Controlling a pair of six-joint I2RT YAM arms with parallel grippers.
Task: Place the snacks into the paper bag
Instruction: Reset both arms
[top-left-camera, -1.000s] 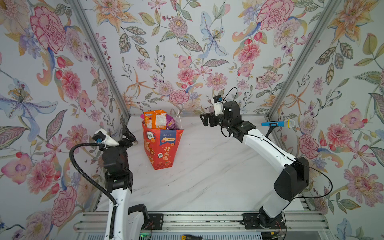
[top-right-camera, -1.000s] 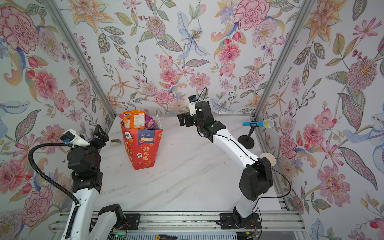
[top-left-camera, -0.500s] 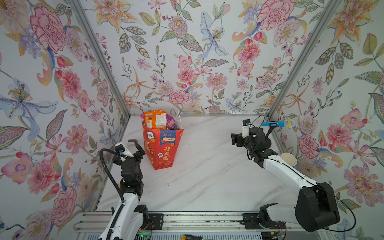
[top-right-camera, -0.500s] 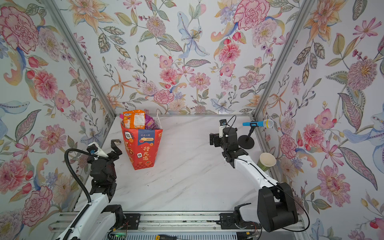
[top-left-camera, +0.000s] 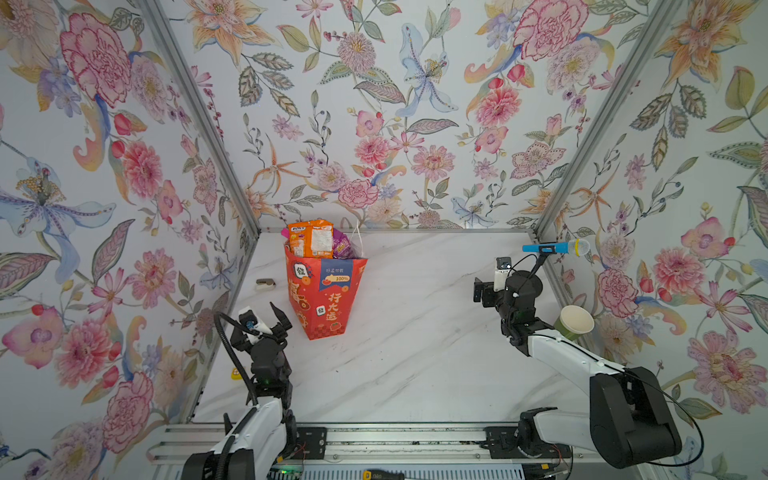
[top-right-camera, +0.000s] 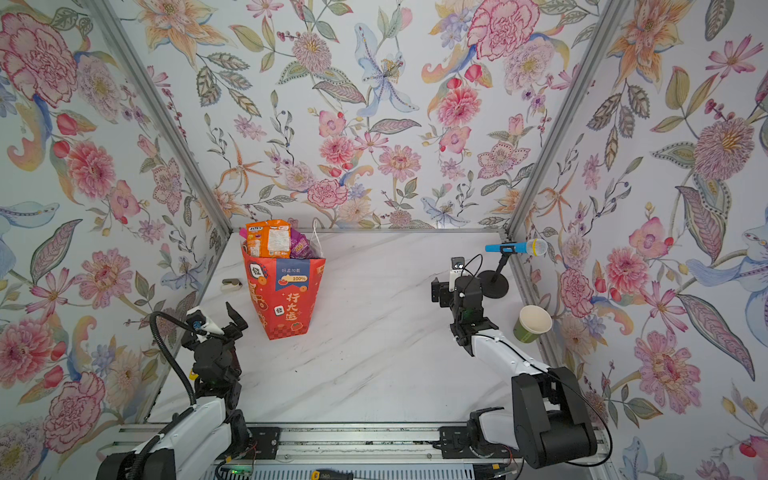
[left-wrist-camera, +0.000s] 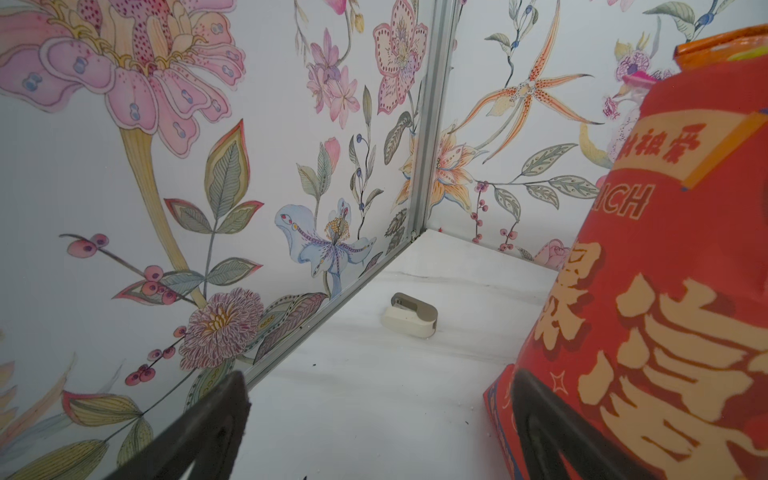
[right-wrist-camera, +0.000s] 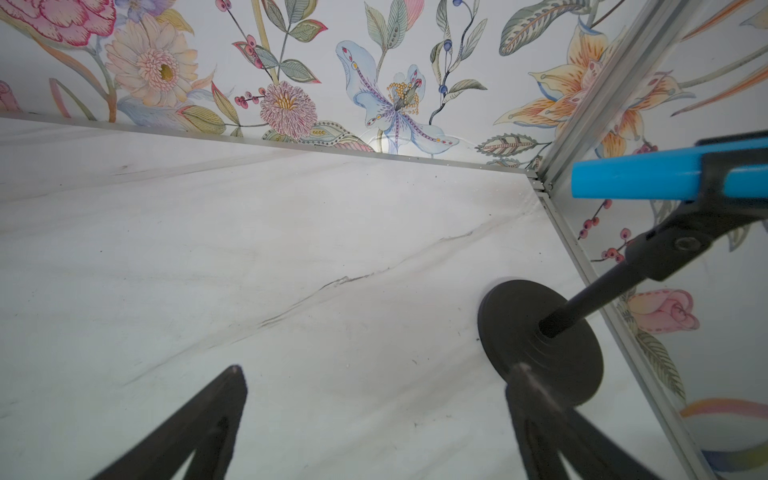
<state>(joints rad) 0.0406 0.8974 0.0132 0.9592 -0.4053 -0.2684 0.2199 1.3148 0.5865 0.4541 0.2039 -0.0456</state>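
Observation:
The red paper bag (top-left-camera: 324, 295) (top-right-camera: 284, 295) stands upright at the back left of the marble table. Snacks poke out of its top: an orange packet (top-left-camera: 311, 243) (top-right-camera: 268, 243) and a purple one (top-left-camera: 343, 249) (top-right-camera: 301, 248); others are hidden inside. My left gripper (top-left-camera: 279, 318) (top-right-camera: 235, 318) is open and empty, low beside the bag's left bottom corner. In the left wrist view the bag (left-wrist-camera: 665, 291) fills one side, behind one finger of the left gripper (left-wrist-camera: 380, 378). My right gripper (top-left-camera: 478, 291) (top-right-camera: 435, 291) (right-wrist-camera: 378, 370) is open and empty at the right, far from the bag.
A green paper cup (top-left-camera: 575, 322) (top-right-camera: 534, 322) stands by the right wall next to my right arm. A blue microphone (top-left-camera: 555, 248) (right-wrist-camera: 665, 174) on a black stand (right-wrist-camera: 540, 340) sits in the back right corner. A small white stapler (top-left-camera: 265, 284) (left-wrist-camera: 409, 316) lies left of the bag.
Both arms have pulled back and down. The right gripper moved from the back middle to the right side by the microphone stand; the left came down beside the bag's base. Both stayed open.

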